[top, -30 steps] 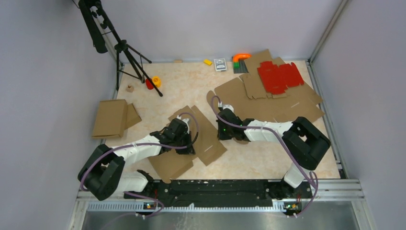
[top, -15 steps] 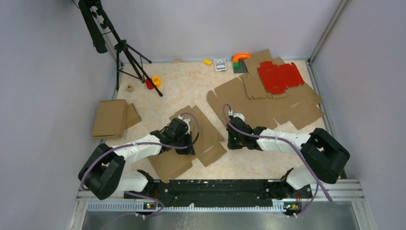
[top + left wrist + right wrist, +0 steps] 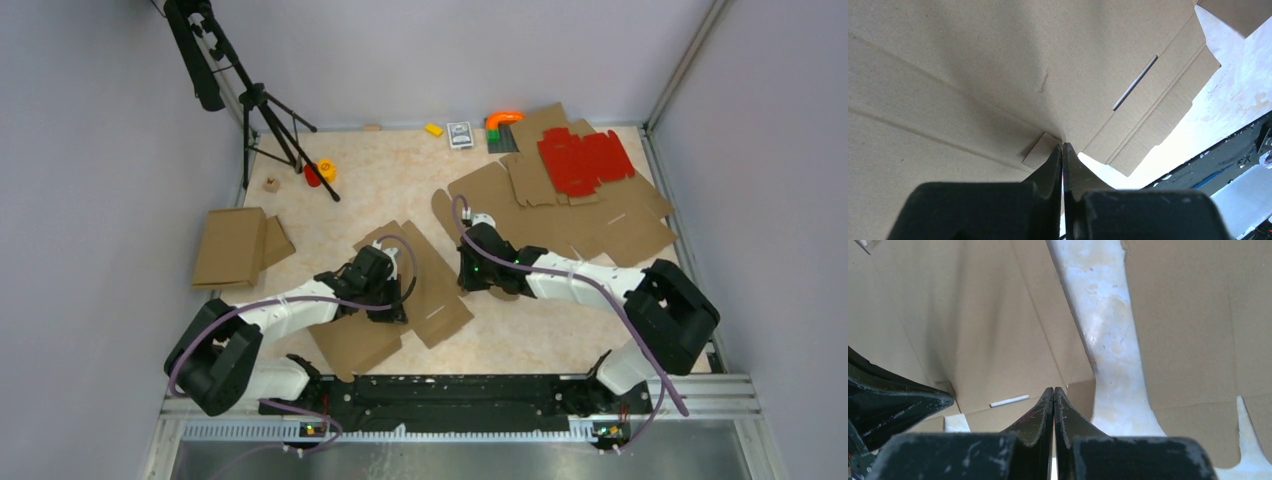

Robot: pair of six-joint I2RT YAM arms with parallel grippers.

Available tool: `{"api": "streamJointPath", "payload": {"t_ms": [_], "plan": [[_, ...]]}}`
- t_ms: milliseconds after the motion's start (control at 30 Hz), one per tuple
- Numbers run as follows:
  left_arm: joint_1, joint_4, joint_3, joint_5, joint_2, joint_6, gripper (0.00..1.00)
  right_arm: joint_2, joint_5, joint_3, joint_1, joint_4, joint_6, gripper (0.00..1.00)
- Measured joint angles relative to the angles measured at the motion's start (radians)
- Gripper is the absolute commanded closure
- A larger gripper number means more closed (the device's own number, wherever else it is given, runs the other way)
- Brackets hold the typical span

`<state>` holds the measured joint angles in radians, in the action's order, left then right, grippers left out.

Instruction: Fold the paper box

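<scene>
— Where is the paper box [image 3: 440, 290]?
— Flat under the left gripper [image 3: 1062, 146], whose fingers are pressed together. The right gripper [image 3: 1053, 389] beside it is squeezed together too.
— Heavy?
— Likely light and stiff. Best hold: an edge flap.

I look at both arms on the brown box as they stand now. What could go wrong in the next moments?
The left gripper seems shut on only a thin edge of the paper box, so the panel might slip out or tear when lifted.
The right gripper is shut, with its tips at the box's edge. Pushing there might slide the box instead of folding it.
The right arm passes over the loose cardboard sheets and might drag them.
</scene>
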<state>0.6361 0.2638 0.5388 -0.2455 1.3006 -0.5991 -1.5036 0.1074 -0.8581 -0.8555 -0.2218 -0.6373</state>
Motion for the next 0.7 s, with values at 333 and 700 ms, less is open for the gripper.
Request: {"api": "streamJointPath", "payload": {"t_ms": [333, 700], "plan": [[0.0, 0.001, 0.0, 0.0, -0.001, 0.0, 1.0, -0.128, 0.002, -0.073, 0.001, 0.004, 0.023, 1.0], [0.003, 0.035, 0.011, 0.0, -0.008, 0.0, 0.85, 0.068, 0.021, 0.009, 0.021, -0.034, 0.034, 0.74]]}}
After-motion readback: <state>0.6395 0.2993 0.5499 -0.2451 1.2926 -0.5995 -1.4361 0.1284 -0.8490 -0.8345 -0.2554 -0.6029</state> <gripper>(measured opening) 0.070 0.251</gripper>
